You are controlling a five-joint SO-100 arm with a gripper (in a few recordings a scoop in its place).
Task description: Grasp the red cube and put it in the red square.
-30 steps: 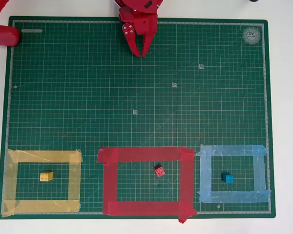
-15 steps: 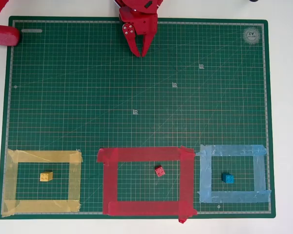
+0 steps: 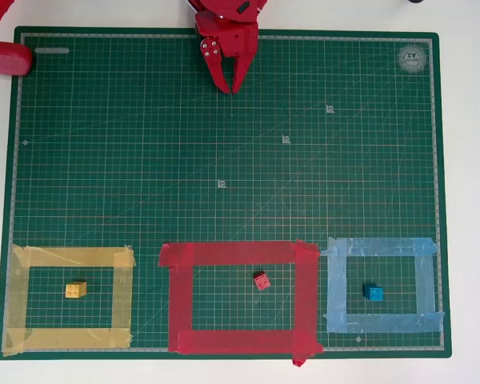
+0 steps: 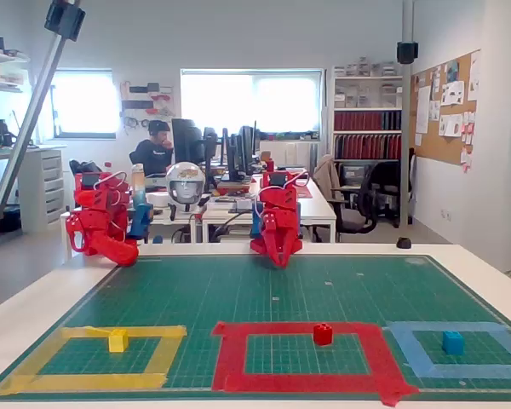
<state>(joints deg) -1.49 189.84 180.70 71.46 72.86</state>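
Arm cut off at top edge, fingers point(image 3: 232, 86) nearly closed, empty; red cube point(image 3: 262, 281) inside red square point(image 3: 237, 254).

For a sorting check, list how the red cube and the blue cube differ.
Colour: the red cube is red, the blue cube is blue.
Place: the red cube lies inside the red square, right of its middle in the overhead view; the blue cube lies inside the light blue tape outline, near its middle.
Pose: the red cube sits slightly turned against the mat's grid; the blue cube looks squarer to it.
Shared: both look the same size and rest on the green mat.
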